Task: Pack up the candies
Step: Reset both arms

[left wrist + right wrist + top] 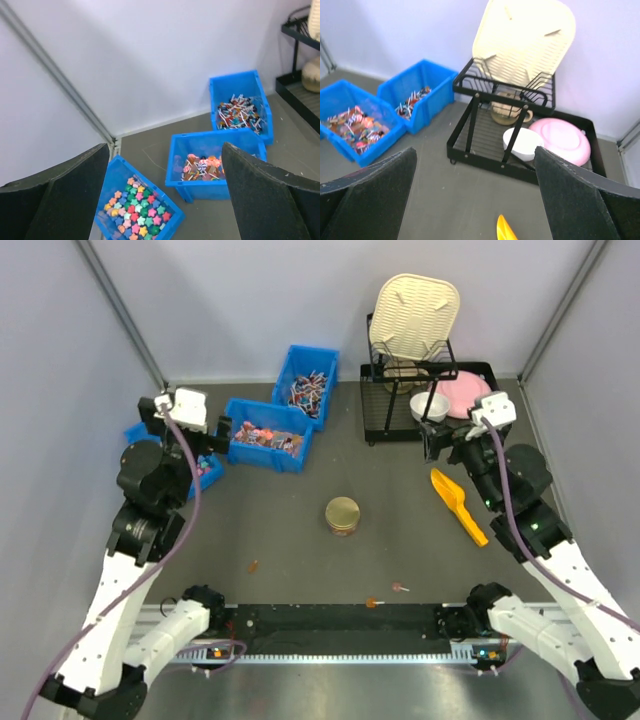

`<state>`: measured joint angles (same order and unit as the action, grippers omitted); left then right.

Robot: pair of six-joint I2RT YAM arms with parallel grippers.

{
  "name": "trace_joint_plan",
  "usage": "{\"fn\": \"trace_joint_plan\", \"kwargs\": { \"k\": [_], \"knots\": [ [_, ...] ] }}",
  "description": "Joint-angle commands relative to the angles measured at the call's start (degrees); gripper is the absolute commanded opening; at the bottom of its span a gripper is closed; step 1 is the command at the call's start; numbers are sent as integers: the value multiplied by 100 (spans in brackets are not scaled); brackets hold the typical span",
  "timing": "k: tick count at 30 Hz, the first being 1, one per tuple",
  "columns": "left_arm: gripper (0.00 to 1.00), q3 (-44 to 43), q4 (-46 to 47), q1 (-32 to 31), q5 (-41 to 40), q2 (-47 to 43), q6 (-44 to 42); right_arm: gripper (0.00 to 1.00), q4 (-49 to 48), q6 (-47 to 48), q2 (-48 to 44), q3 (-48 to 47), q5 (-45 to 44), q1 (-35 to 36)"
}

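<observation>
Left gripper (222, 430) hangs raised at the far left, jaws spread wide, nothing between them. Right gripper (432, 437) is poised at the far right, equally open. Candies (266, 436) lie in the middle blue bin (262, 459), near the left gripper. Only the overhead view shows the round tin (342, 515) mid-table.

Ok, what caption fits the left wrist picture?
Open left gripper faces the candies, star sweets and stick sweets in blue bins.
</observation>
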<state>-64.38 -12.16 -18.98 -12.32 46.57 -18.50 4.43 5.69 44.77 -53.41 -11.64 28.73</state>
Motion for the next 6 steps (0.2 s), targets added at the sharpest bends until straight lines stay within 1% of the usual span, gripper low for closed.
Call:
{"fn": "trace_joint_plan", "kwargs": {
  "k": [1,6],
  "knots": [
    [99,355,512,105,-438,-121,259,99,-390,-130,-206,32,-251,-43],
    [99,532,890,105,-482,-42,294,99,-399,-60,-110,85,-260,-43]
  ]
}}
